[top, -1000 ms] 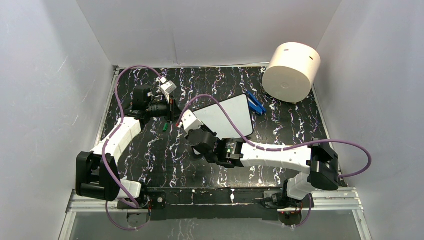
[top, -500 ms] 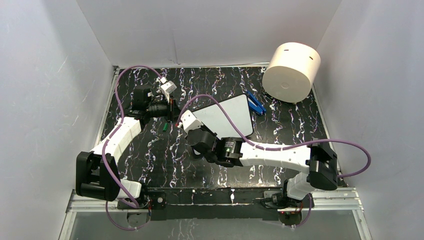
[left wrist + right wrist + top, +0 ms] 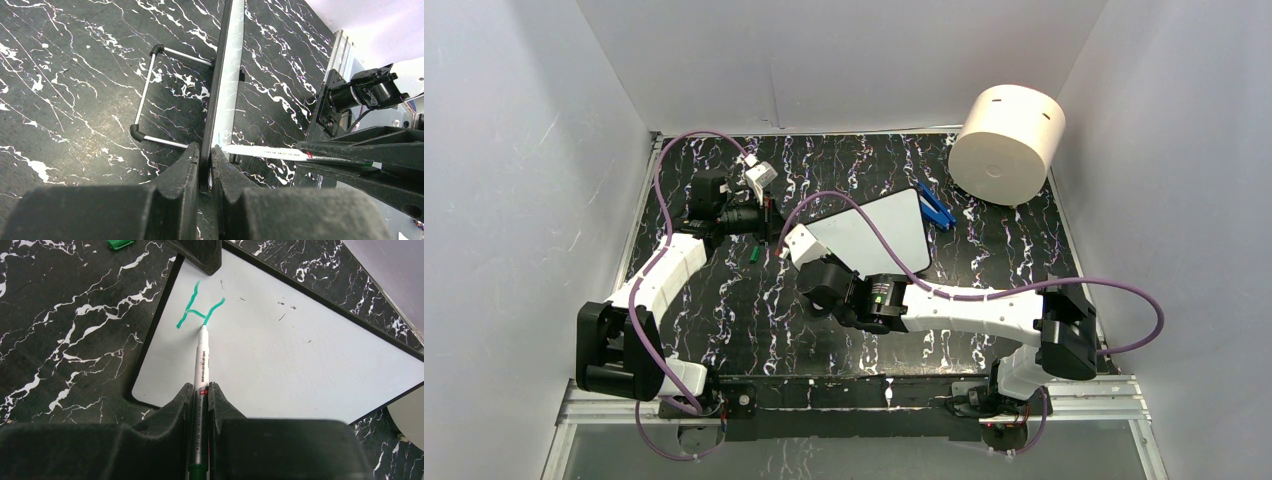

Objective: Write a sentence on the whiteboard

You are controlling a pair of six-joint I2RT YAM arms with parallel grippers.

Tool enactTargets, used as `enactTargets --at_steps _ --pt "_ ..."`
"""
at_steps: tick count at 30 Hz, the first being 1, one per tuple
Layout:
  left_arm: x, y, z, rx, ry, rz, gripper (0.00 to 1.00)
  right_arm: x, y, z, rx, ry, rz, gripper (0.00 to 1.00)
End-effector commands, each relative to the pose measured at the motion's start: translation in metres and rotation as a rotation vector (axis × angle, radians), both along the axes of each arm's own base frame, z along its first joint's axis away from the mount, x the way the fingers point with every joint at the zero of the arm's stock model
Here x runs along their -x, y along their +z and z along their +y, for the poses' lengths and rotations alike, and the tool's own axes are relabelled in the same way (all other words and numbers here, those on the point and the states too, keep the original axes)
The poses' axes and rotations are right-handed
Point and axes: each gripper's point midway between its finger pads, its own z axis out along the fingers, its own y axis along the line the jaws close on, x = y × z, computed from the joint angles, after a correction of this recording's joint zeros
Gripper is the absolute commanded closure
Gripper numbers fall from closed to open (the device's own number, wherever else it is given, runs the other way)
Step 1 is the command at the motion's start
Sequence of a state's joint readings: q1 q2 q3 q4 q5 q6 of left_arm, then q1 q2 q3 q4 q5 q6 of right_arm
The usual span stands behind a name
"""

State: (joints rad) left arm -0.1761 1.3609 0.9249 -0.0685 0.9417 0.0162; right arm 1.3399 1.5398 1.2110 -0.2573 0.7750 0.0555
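The whiteboard [image 3: 879, 232] stands tilted on the black marble table; it shows edge-on in the left wrist view [image 3: 228, 75] and face-on in the right wrist view [image 3: 290, 350]. My left gripper [image 3: 770, 222] [image 3: 205, 159] is shut on its left edge. My right gripper [image 3: 810, 263] [image 3: 201, 390] is shut on a white marker [image 3: 202, 355], also seen in the left wrist view [image 3: 260, 149]. The marker tip touches the board just below a teal-green letter "H" [image 3: 200, 310], the only lettering of the sentence that shows.
A big cream cylinder [image 3: 1007, 143] lies at the back right. A blue object [image 3: 936, 207] lies beside the board's right edge. A green cap [image 3: 753, 254] [image 3: 120, 244] lies left of the board. A wire stand [image 3: 145, 97] sticks out behind it. White walls close in.
My right arm has shifted slightly down the board with the marker. The left arm and the board have stayed in place.
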Motion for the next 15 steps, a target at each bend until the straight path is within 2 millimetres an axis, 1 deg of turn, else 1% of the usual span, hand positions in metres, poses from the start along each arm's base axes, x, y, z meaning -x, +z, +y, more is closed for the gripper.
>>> enactTargets --at_steps 1,10,15 --pt "0.0024 -0.0113 -0.0003 -0.04 0.0 0.028 1.0 -0.0012 0.0085 0.0047 -0.037 -0.013 0.017 1.0" --pt "0.0018 -0.0123 0.0003 -0.043 0.003 0.029 1.0 0.0003 0.0039 0.0015 -0.033 -0.019 0.03 1.0" --pt "0.0016 -0.0128 0.0004 -0.045 0.004 0.031 1.0 0.0003 0.0102 -0.0002 -0.056 -0.014 0.017 1.0"
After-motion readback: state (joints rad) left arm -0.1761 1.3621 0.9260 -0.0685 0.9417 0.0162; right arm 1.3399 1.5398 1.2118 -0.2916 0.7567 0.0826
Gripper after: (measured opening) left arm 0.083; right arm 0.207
